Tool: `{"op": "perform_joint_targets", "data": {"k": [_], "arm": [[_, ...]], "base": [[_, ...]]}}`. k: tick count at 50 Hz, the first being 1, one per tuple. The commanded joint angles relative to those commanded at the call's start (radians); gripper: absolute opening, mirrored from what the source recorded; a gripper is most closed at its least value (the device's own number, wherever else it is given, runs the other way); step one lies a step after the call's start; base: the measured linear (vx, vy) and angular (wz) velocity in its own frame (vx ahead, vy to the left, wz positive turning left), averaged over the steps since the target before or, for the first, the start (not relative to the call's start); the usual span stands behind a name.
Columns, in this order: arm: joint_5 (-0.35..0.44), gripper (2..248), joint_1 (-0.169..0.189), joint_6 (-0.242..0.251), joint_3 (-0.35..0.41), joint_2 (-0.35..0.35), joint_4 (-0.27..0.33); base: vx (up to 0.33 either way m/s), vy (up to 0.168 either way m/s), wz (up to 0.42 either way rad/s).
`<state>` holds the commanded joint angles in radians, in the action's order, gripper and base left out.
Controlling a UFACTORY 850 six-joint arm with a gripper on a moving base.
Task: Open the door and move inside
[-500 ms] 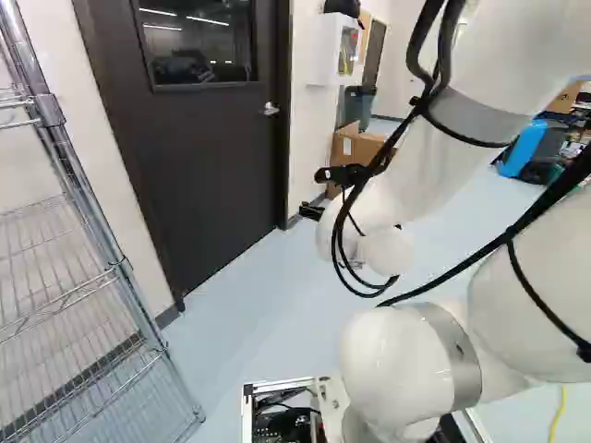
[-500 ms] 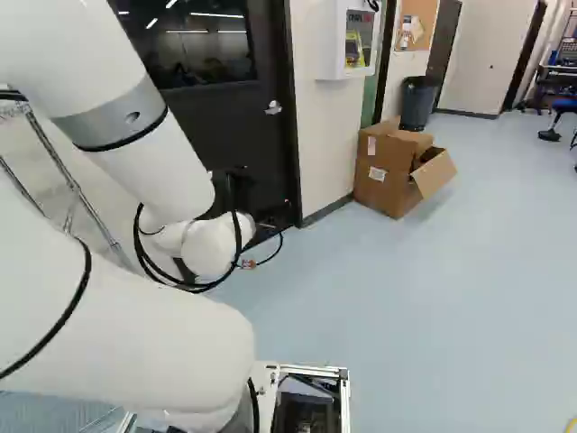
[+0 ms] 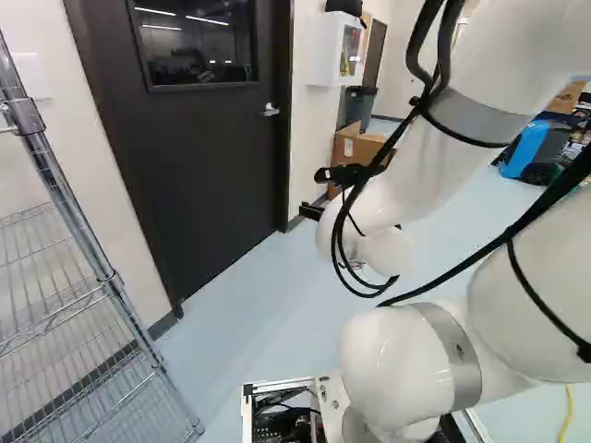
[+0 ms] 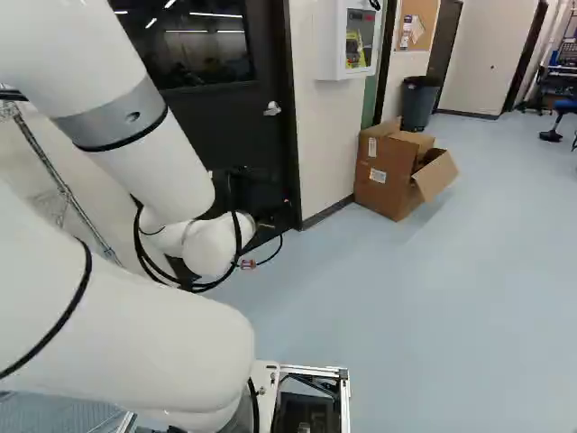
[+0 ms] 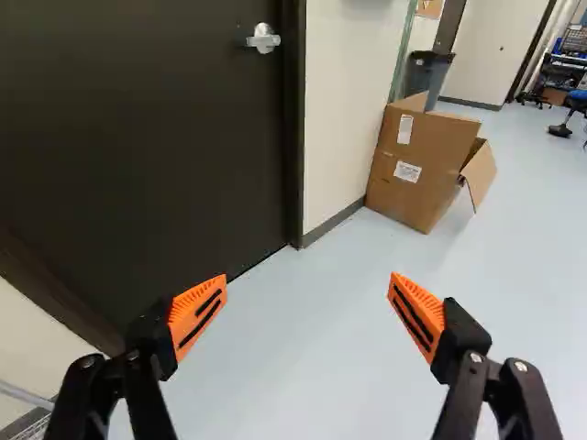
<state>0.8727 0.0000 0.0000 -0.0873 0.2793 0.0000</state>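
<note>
Base (image 3: 247, 413), moved: scene slightly shifted in both base views, most plainly the near rack (image 3: 109, 277). Arm (image 3: 406, 189), pose unchanged against its lowest joint; gripper (image 5: 307, 284) carried along with the base.

Item, door (image 5: 156, 119): dark, windowed, closed in its frame (image 5: 293, 110). Stands ahead, filling much of the left base view; in the wrist view, beyond the gripper and chiefly to the side of the finger nearer the rack.

Item, handle (image 5: 263, 38): pale lever on the door's edge near the frame, untouched and well ahead of the gripper. Probably set at the edge farthest from the hinges, so a push there should swing the door most easily.

Item, gripper: spread wide, nothing between its orange pads (image 5: 197, 316). Width presumably chosen to let the lever in, or to press it down with one finger. Arm folded near the base, likely to keep its reach in hand while driving up.

Item, box (image 4: 388, 180): cardboard, flap out, against the wall (image 4: 326, 135) past the handle side, bin (image 4: 418, 104) behind. Seemingly put aside there to leave the doorway free.

Item, rack: wire, on the opposite side of the door from the box; may catch the base if the approach runs wide.

Stage, by judgement: approach. Next: draw nearer, raise the gripper to the lever, press, then push or pull; swing direction cannot be told.
</note>
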Motion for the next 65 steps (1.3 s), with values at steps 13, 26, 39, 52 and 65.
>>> {"op": "perform_joint_targets", "data": {"k": [13,26,39,52,65], "arm": [[0.000,247,0.000,0.000,0.000,0.000,0.000],[0.000,247,0.000,0.000,0.000,0.000,0.000],[0.000,247,0.000,0.000,0.000,0.000,0.000],[0.000,247,0.000,0.000,0.000,0.000,0.000],[0.000,247,0.000,0.000,0.000,0.000,0.000]], "base": [[0.145,0.004,-0.001],[0.197,0.007,-0.002],[0.223,-0.002,0.001],[0.206,-0.087,0.013],[0.188,-0.065,0.098]]}}
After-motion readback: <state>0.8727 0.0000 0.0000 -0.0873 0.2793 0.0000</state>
